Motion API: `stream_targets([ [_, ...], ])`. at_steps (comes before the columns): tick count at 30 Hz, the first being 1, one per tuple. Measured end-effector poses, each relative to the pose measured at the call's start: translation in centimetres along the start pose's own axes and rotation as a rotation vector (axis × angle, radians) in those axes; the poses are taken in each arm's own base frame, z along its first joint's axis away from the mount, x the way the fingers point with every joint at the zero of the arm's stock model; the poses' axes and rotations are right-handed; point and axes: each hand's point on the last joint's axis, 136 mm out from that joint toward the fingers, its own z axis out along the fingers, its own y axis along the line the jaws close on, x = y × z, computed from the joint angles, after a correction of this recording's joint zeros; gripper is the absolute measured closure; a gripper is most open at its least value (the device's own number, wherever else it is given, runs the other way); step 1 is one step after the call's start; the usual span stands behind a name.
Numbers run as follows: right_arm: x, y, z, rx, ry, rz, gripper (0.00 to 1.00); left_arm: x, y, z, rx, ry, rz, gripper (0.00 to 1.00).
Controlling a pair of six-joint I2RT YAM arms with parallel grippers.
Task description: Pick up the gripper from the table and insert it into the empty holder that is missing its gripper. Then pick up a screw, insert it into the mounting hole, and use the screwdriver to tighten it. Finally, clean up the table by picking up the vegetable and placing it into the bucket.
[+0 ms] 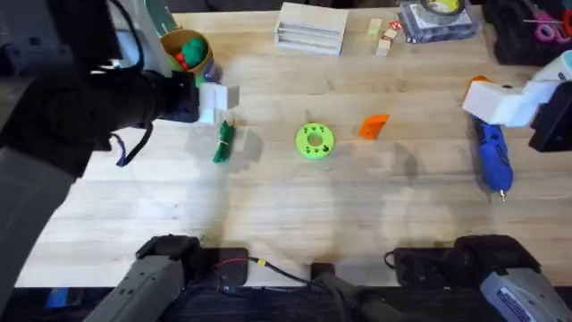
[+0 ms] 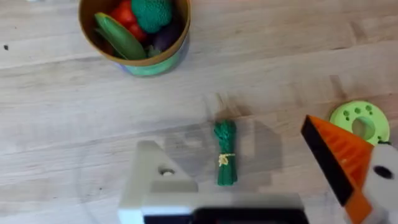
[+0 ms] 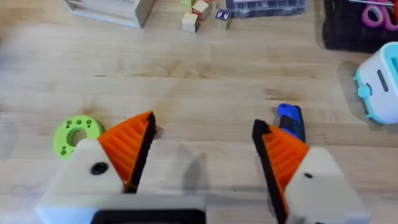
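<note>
The loose orange gripper point(image 1: 374, 125) lies on the table point(image 1: 286, 206), right of a lime-green disc point(image 1: 314, 140). My left gripper point(image 2: 227, 135) is open above a green leafy vegetable point(image 2: 225, 160). One of its fingers is the bare white holder point(image 2: 155, 182); the other carries an orange pad point(image 2: 339, 158). The bucket point(image 2: 134, 31) stands beyond it with several vegetables inside. My right gripper point(image 3: 204, 121) is open at the far right, both fingers orange-padded. The blue screwdriver point(image 1: 493, 156) lies just under and in front of it.
A wooden box point(image 1: 311, 27), small blocks point(image 1: 384, 40) and a clear parts case point(image 1: 436, 20) line the far edge. A black tray point(image 1: 527, 31) with pink scissors and a white-and-teal device point(image 3: 379, 84) sit at the far right.
</note>
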Motion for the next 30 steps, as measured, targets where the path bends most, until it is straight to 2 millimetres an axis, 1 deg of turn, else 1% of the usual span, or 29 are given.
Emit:
stream_targets([
  [6,0.0,0.0,0.0,0.0,0.0,0.0,0.01,2.1,0.2,3.1,0.012,0.142,-0.02,0.008],
  [10,0.0,0.0,0.0,0.001,0.0,0.0,0.009,3.3,0.4,4.7,0.018,0.213,-0.029,0.008],
  [11,0.0,0.0,0.0,0.0,0.0,0.0,0.01,3.6,0.4,5.0,0.02,0.23,-0.032,0.029],
  [12,0.0,0.0,0.0,0.0,0.0,0.0,0.01,3.9,0.4,5.3,0.022,0.245,-0.035,0.074],
  [14,0.0,0.0,0.0,0.001,0.0,0.0,0.01,4.4,0.2,5.9,0.034,0.27,-0.041,0.301],
  [17,0.0,0.0,0.0,0.0,0.0,0.0,0.009,4.7,-0.1,6.4,0.061,0.287,-0.046,0.758],
  [18,0.0,0.0,0.0,0.0,0.0,0.0,0.009,4.6,-0.3,6.4,0.07,0.286,-0.047,0.929],
  [19,0.0,0.0,0.0,0.0,0.0,0.0,0.009,4.6,-0.4,6.5,0.075,0.285,-0.045,0.976],
  [20,0.0,0.0,0.0,0.0,0.0,0.0,0.01,4.6,-0.5,6.4,0.08,0.283,-0.045,0.988],
  [23,0.0,0.0,0.0,0.0,0.0,0.0,0.01,4.5,-0.6,6.3,0.088,0.278,-0.045,0.985],
  [24,0.0,0.0,0.0,0.001,0.0,0.0,0.01,4.4,-0.7,6.2,0.091,0.272,-0.038,0.935],
  [26,0.0,0.0,0.0,0.0,0.0,0.0,0.009,3.9,-0.8,5.6,0.094,0.251,-0.038,0.618],
  [28,0.0,0.0,0.0,0.0,0.0,0.0,0.009,3.1,-0.9,4.7,0.095,0.213,-0.032,0.348],
  [30,0.0,0.0,0.0,0.0,0.0,0.0,0.01,1.7,-1.0,3.5,0.091,0.154,-0.023,0.193],
])
